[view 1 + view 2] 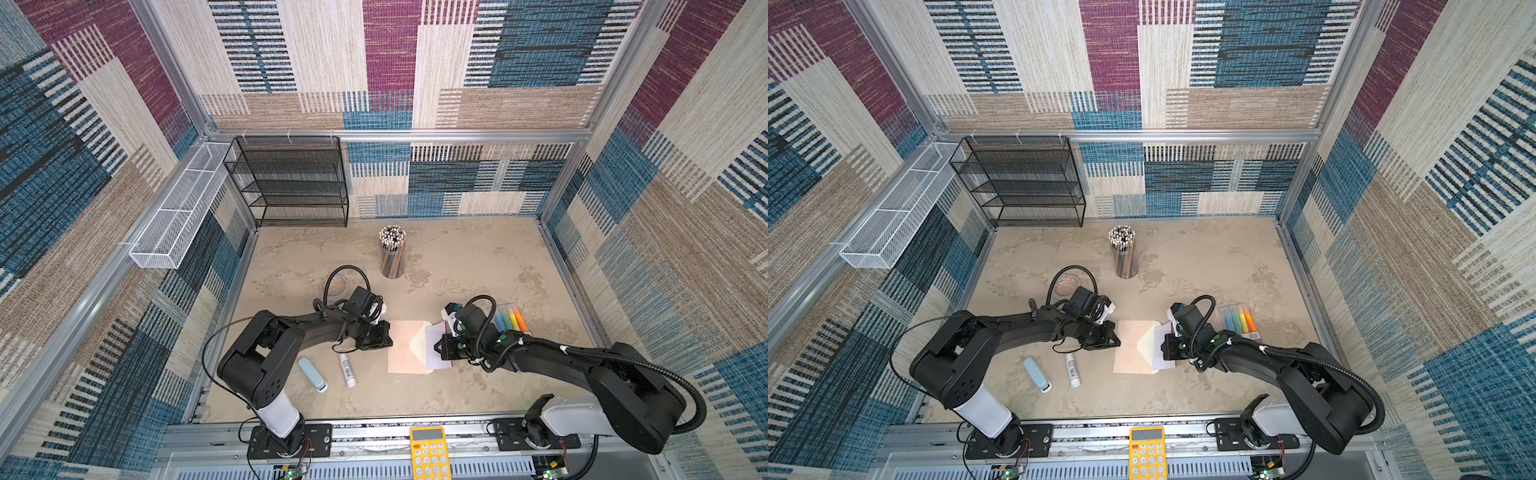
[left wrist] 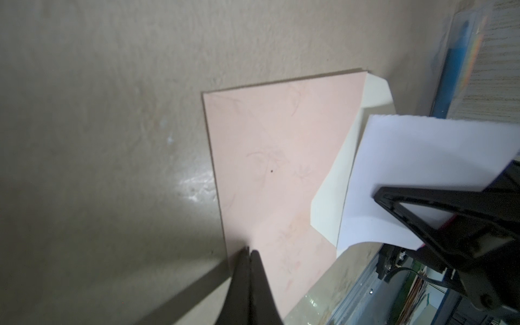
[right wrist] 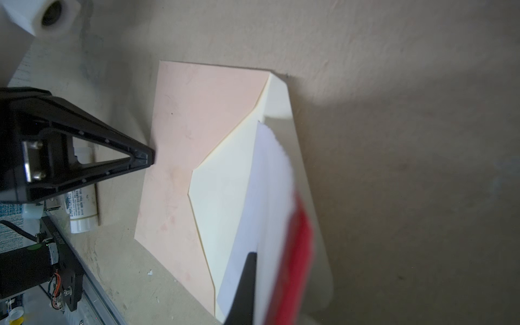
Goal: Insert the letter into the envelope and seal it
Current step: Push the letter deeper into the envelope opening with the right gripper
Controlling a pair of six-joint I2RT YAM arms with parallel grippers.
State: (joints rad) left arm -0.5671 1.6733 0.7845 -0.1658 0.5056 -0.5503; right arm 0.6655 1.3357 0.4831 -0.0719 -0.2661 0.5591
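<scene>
The envelope (image 1: 401,349) (image 1: 1128,349) lies flat mid-table, pale peach, its cream flap (image 3: 225,197) (image 2: 332,183) open to the right. My left gripper (image 1: 388,337) (image 1: 1118,338) (image 2: 249,251) is shut, its tips resting on the envelope's left edge (image 2: 267,154). My right gripper (image 1: 437,347) (image 1: 1163,347) (image 3: 261,261) is shut on the letter (image 3: 270,197) (image 2: 422,157), white inside and red outside. It holds the letter tilted against the flap at the envelope's right side. Whether the letter's leading edge is inside the pocket I cannot tell.
A glue stick (image 1: 347,370) and a pale blue tube (image 1: 312,374) lie front-left of the envelope. A marker pack (image 1: 511,320) sits behind the right arm, a pencil cup (image 1: 392,251) farther back. A black mesh shelf (image 1: 291,183) stands at back left, a yellow calculator (image 1: 428,453) at the front rail.
</scene>
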